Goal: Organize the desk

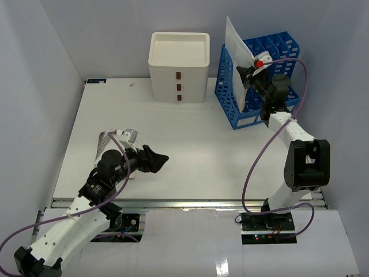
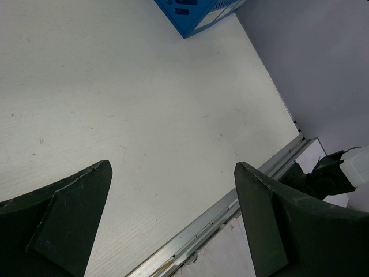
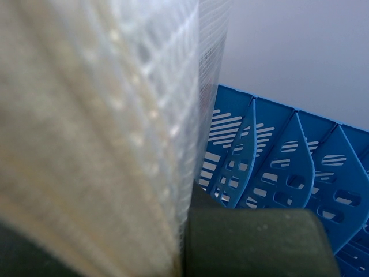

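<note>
Found the white surface (image 1: 202,144) filling the space between the walls, with a metal rail along its near edge. Noted a cream three-drawer box (image 1: 179,66) at the far edge near the middle, and just to its right a blue slotted file rack (image 1: 282,46), both standing on the surface. Saw a white mesh pouch (image 1: 237,43) held upright and slightly tilted above the rack's left end. Could not tell whether its lower edge sat in a slot. Found the right pincer (image 1: 252,72) clamped on that pouch, with one dark finger pad (image 3: 253,242) pressed against the mesh in the right wrist view and the blue dividers just behind. Found the left pincer (image 1: 163,158) well above the near-left part of the surface, spread wide, with only bare white between its fingers (image 2: 75,213). Glimpsed a grey ribbed item (image 1: 105,141) lying beside the left arm, too hidden to name.
</note>
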`<state>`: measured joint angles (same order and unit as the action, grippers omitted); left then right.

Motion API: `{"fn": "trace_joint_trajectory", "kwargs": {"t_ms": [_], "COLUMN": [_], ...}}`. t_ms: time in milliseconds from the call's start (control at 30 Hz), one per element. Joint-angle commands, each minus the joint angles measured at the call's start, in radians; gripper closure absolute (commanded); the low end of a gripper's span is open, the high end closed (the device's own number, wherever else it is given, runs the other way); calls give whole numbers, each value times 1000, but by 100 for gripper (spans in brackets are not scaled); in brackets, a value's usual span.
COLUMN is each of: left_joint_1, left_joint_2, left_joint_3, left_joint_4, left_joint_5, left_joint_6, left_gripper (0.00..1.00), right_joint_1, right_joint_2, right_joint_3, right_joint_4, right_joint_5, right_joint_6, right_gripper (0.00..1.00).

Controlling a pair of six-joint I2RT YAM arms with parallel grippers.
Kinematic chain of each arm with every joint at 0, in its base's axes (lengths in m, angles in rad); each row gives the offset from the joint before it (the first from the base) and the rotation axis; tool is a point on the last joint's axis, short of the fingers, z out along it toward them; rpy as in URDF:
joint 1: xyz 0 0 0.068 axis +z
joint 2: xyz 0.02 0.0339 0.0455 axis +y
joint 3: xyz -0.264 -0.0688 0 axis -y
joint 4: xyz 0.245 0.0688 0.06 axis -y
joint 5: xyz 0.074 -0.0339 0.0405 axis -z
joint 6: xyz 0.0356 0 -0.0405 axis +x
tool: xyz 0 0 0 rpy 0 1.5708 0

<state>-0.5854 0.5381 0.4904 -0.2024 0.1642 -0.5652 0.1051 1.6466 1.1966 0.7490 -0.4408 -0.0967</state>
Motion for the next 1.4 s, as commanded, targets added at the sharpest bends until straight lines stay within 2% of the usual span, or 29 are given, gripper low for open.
{"fn": "trace_joint_trajectory", "kwargs": {"t_ms": [0, 100, 300, 333, 433, 533, 600, 667, 700, 800, 867, 933, 1133, 1367], "left_joint_1": [2, 2, 2, 2, 3, 7, 33, 75, 133, 313, 426, 508, 534, 522], "left_joint_2": [3, 10, 49, 63, 152, 272, 383, 498, 524, 604, 684, 796, 1018, 1111], "left_joint_3": [22, 25, 54, 74, 157, 232, 321, 372, 385, 426, 466, 520, 633, 668], "left_joint_4": [5, -2, -60, -81, -207, -299, -359, -385, -379, -352, -357, -379, -410, -412], "left_joint_5": [-9, -17, -126, -156, -322, -400, -408, -394, -344, -207, -169, -149, -66, -119], "left_joint_6": [13, 19, 26, 20, -17, -10, 12, 35, 62, 131, 184, 220, 309, 356], "left_gripper": [2, 2, 2, 2, 2, 2, 2, 2, 2, 2, 2, 2, 2, 7], "right_joint_1": [2, 1, -6, -9, -12, -14, -20, -24, -28, -73, -93, -93, -73, -73], "right_joint_2": [29, 39, -42, -81, -152, -251, -321, -366, -393, -434, -430, -442, -528, -562], "right_joint_3": [73, 77, -76, -82, -9, -20, -60, -63, -66, -107, -101, -129, -301, -475], "right_joint_4": [138, 143, 138, 85, -249, -381, -434, -511, -552, -589, -707, -795, -799, -634], "right_joint_5": [-6, -25, -67, -86, -107, -119, -113, -88, -74, -316, -536, -651, -632, -672], "right_joint_6": [-7, -4, -37, -55, -138, -191, -215, -223, -198, -106, -146, -173, -192, -97], "right_gripper": [92, 87, 29, 24, 12, 4, 10, 10, 10, 10, 10, 10, 10, 10]}}
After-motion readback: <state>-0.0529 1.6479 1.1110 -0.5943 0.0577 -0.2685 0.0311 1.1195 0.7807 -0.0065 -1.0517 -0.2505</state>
